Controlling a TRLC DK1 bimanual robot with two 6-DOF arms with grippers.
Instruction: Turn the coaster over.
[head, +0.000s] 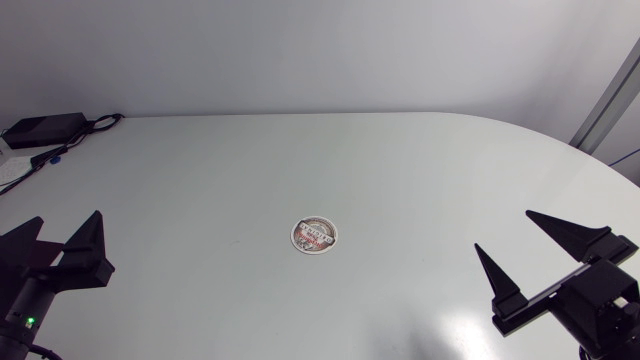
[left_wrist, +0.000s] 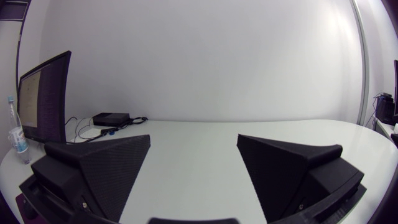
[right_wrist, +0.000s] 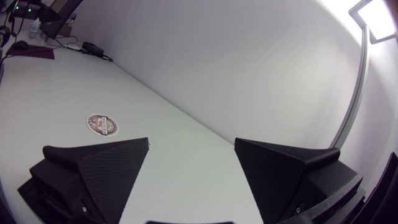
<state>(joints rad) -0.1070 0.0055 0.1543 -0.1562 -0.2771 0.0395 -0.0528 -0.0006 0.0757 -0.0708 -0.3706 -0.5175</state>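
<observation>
Head view shows the coaster (head: 314, 235) lying flat near the middle of the counter (head: 420, 160), printed face up and well apart from both arms. It looks like a thin round card disc: light, fairly stiff, and likely to crease if pinched hard. Almost no edge stands above the surface, so I judge a straight pinch from above would be awkward. The smooth counter probably lets it slide. The better plan seems to be to work one fingertip under the rim, tip the disc up on edge, then take hold across the rim from two opposite sides. The left tool (head: 70, 216) sits high at the near left, its fingers spread wide with nothing between them, pointing out over the counter. Its own wrist view does not show the coaster. The right tool (head: 503, 229) sits at the near right, likewise wide open and empty, angled toward the middle. In the right wrist view the coaster lies ahead of one finger and off to its side, so I judge this arm the better aimed for the reach.
</observation>
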